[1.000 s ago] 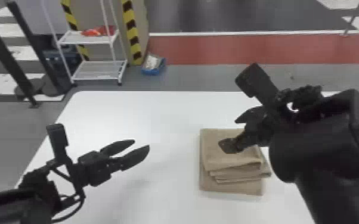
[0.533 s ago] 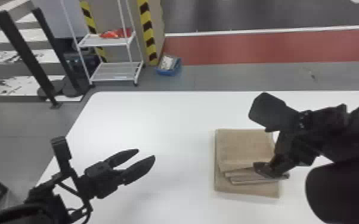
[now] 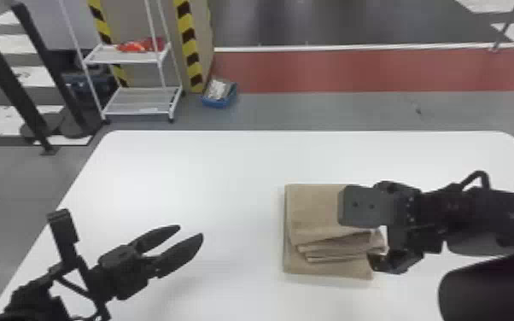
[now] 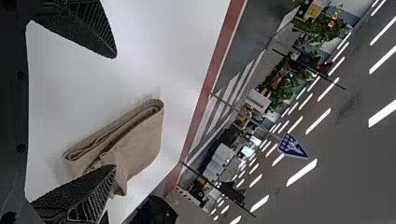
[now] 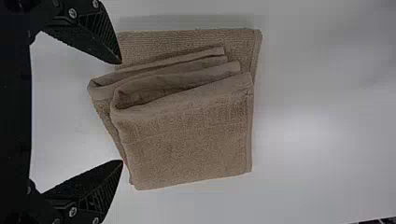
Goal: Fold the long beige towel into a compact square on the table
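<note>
The beige towel point(image 3: 320, 213) lies folded on the white bench point(image 3: 209, 170), its loose upper layers askew over a flat bottom layer that sticks out along the near side. The right gripper point(image 3: 392, 258) is at the towel's right side, its jaws wide and empty; I cannot tell whether they touch it. The left gripper point(image 3: 191, 232) is well apart, jaws also wide and empty.
</note>
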`<state>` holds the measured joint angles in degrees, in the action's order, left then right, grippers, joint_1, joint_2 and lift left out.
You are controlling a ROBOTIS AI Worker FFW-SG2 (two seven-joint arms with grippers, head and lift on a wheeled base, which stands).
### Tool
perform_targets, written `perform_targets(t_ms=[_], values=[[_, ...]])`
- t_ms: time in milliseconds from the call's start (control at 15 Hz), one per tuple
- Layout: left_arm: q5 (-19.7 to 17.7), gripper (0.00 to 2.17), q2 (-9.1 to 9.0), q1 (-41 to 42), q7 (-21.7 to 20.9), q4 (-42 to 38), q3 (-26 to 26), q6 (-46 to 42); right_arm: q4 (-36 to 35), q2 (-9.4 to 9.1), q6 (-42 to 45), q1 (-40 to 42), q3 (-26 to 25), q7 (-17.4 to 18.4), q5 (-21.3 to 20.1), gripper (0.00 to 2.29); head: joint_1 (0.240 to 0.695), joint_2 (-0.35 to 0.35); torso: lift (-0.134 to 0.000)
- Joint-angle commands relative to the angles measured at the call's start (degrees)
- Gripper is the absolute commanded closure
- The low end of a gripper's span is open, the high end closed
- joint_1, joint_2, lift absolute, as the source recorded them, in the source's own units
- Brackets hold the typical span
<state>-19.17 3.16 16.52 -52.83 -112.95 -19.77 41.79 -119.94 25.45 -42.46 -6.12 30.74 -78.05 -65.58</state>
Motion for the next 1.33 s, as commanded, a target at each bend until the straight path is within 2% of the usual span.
perform_targets(t_ms=[0, 200, 400, 533, 933, 1267], values=[[-0.08, 0.04, -0.61, 0.53, 0.01, 0.01, 0.00, -0.16, 1.56, 0.57, 1.01, -1.44, 2.57, -0.28, -0.86, 0.15, 0.695, 0.061, -0.124], [-0.08, 0.04, -0.79, 1.15, -0.08, -0.17, 0.09, -0.34, 2.79, 0.66, 1.19, -2.76, 4.60, -0.28, -1.39, 0.16, 0.695, 0.067, -0.124], [0.01, 0.04, -1.23, 1.15, 0.10, -0.17, 0.26, -0.34, 2.52, 2.94, 1.37, -3.02, 5.56, -0.28, -0.77, 0.16, 0.695, 0.069, -0.124], [0.18, 0.04, -1.40, 1.15, 0.01, -0.26, 0.26, -0.34, 2.96, 3.29, 1.54, -3.20, 6.18, -0.28, -0.86, 0.17, 0.695, 0.059, -0.124], [0.18, 0.04, -1.93, 2.29, 0.01, -0.78, 0.26, -0.34, 5.07, 1.71, 1.54, -3.99, 9.08, -0.28, -1.12, 0.21, 0.695, 0.067, -0.124], [0.09, 0.04, -1.93, 3.43, -0.25, -1.66, 0.26, -0.51, 6.39, 0.04, 1.54, -4.43, 9.43, -0.28, -1.48, 0.29, 0.695, 0.084, -0.124]])
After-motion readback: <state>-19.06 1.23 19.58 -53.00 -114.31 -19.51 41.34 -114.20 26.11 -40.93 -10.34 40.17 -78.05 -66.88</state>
